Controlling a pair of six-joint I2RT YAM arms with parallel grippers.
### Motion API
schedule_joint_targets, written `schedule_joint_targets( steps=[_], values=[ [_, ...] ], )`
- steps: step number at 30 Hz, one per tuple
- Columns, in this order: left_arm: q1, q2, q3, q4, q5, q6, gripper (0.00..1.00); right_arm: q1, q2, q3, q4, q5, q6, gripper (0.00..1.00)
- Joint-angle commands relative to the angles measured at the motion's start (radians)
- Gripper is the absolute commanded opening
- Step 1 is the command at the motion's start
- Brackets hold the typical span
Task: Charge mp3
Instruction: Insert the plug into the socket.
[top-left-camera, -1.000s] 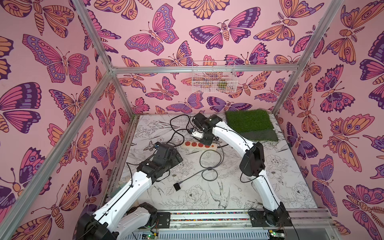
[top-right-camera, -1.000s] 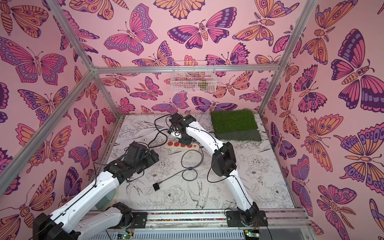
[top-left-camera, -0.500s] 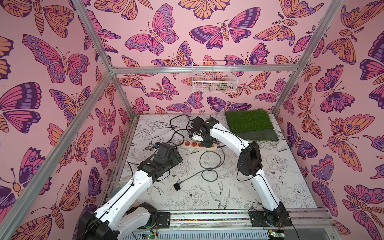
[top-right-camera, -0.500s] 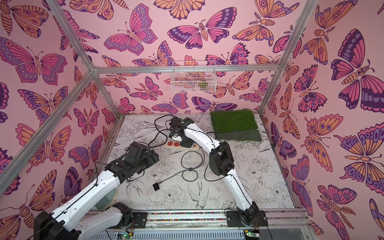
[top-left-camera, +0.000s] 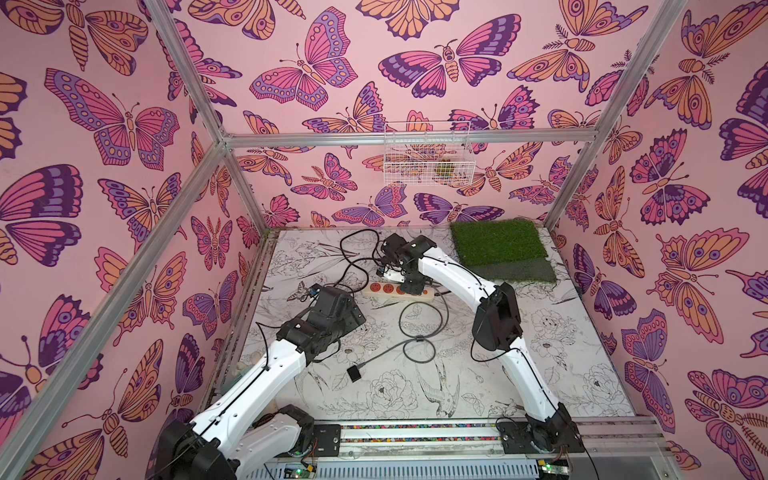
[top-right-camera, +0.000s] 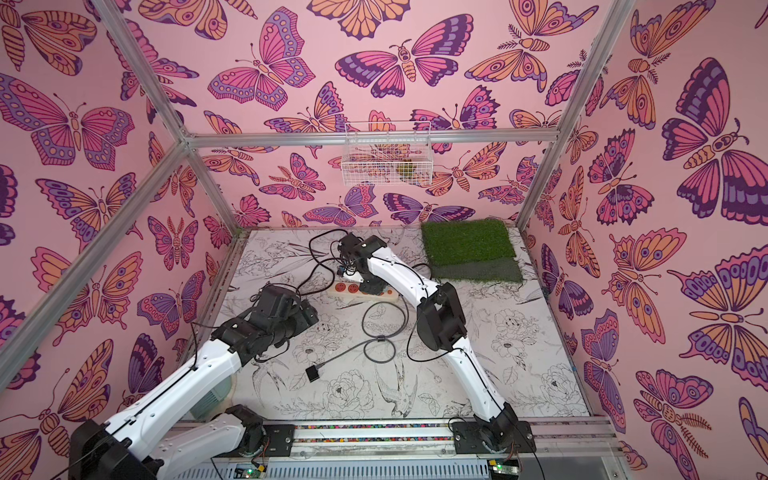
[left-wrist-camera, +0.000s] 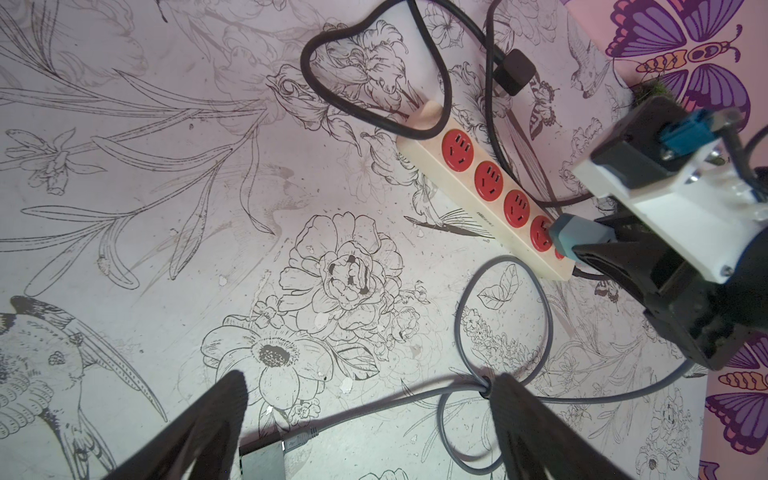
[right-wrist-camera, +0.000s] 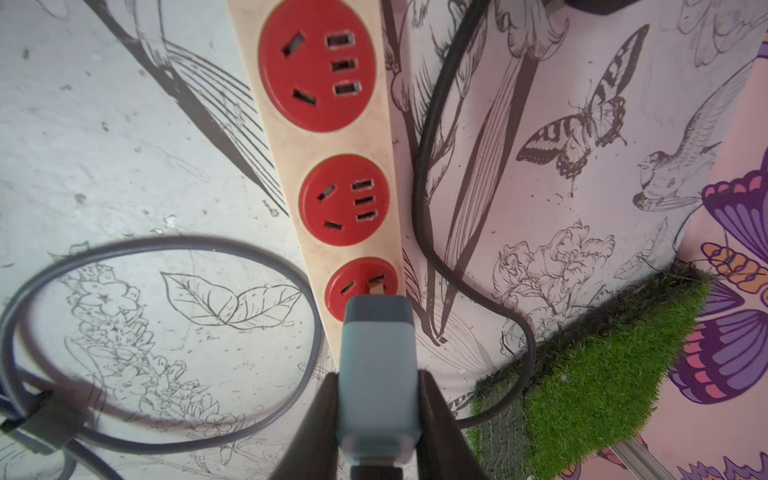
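Pinching 1 adapter (right-wrist-camera: 376, 345) in right tool (right-wrist-camera: 376, 384), left tool (left-wrist-camera: 370, 384) spread, 1 mp3 (top-left-camera: 354, 373), 1 power strip (left-wrist-camera: 482, 216)

Illumination: bright, even, diffuse; shadows soft. Both top views are sharp. In the right wrist view the teal adapter (right-wrist-camera: 376, 374) is slightly defocused.

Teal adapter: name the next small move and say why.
Probably push the adapter straight into the red socket: the right gripper grips it and its prong is at the slot but exposed, so it isn't seated.
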Motion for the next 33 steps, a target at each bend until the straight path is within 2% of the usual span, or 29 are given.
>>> schedule_joint_targets(
  steps=[1,6,12,18,23,27,30,32,33],
  values=[
    [0.006,-0.002,0.002,-0.033,-0.022,0.018,0.93,-0.001,0.021,0.016,-0.017,-0.014,-0.016,0.00],
    [0.007,0.006,0.008,-0.032,-0.016,0.019,0.93,-0.001,0.029,0.001,-0.012,0.004,-0.032,0.00],
    [0.007,0.003,0.007,-0.032,-0.014,0.024,0.93,0.030,0.037,-0.053,-0.026,0.091,-0.126,0.00],
    [0.007,0.003,0.005,-0.033,-0.003,0.026,0.93,0.038,0.048,-0.013,-0.083,0.049,-0.110,0.00],
    [0.007,0.004,0.007,-0.037,0.006,0.026,0.93,0.007,0.079,0.037,-0.139,-0.097,-0.080,0.00],
    [0.007,0.013,0.010,-0.037,0.020,0.023,0.93,0.007,0.120,0.078,-0.178,-0.145,-0.059,0.00],
    [0.007,0.025,0.020,-0.048,0.025,0.027,0.93,0.006,0.133,0.104,-0.205,-0.150,-0.053,0.00],
    [0.007,0.026,0.025,-0.057,0.024,0.030,0.92,0.005,0.137,0.106,-0.193,-0.101,-0.053,0.00],
    [0.007,0.026,0.027,-0.060,0.022,0.030,0.92,0.005,0.133,0.098,-0.203,-0.125,-0.066,0.00]
  ],
)
